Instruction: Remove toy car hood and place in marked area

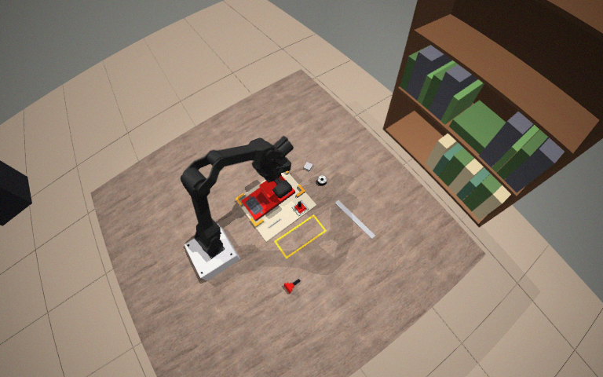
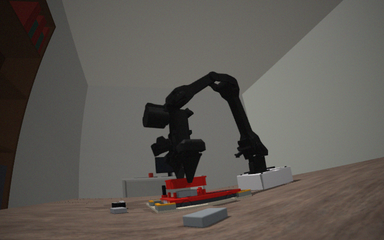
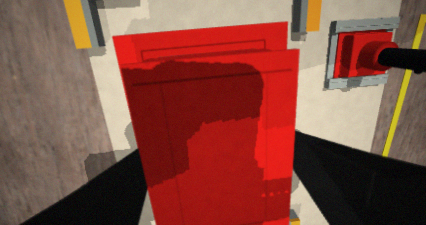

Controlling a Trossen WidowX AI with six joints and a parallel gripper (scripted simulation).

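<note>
The red toy car (image 1: 266, 208) (image 2: 221, 194) (image 3: 128, 49) sits on a pale board between corner brackets. Its red hood (image 2: 171, 183) (image 3: 225, 160) is raised above the car's front, with a gap beneath it in the exterior view. My gripper (image 2: 185, 179) (image 3: 216, 146) is shut on the hood, one finger on each long side. The marked area, a yellow outline (image 1: 286, 257) (image 3: 396, 115), lies beside the board. The arm hides the fingertips in the top view.
A red part with a black stem (image 1: 300, 207) (image 3: 350, 55) stands in a holder on the board (image 1: 268, 234). A red funnel-like piece (image 1: 289, 286), a grey bar (image 1: 355, 219), a small block (image 1: 308, 166) and a black-and-white round piece (image 1: 322, 179) lie around.
</note>
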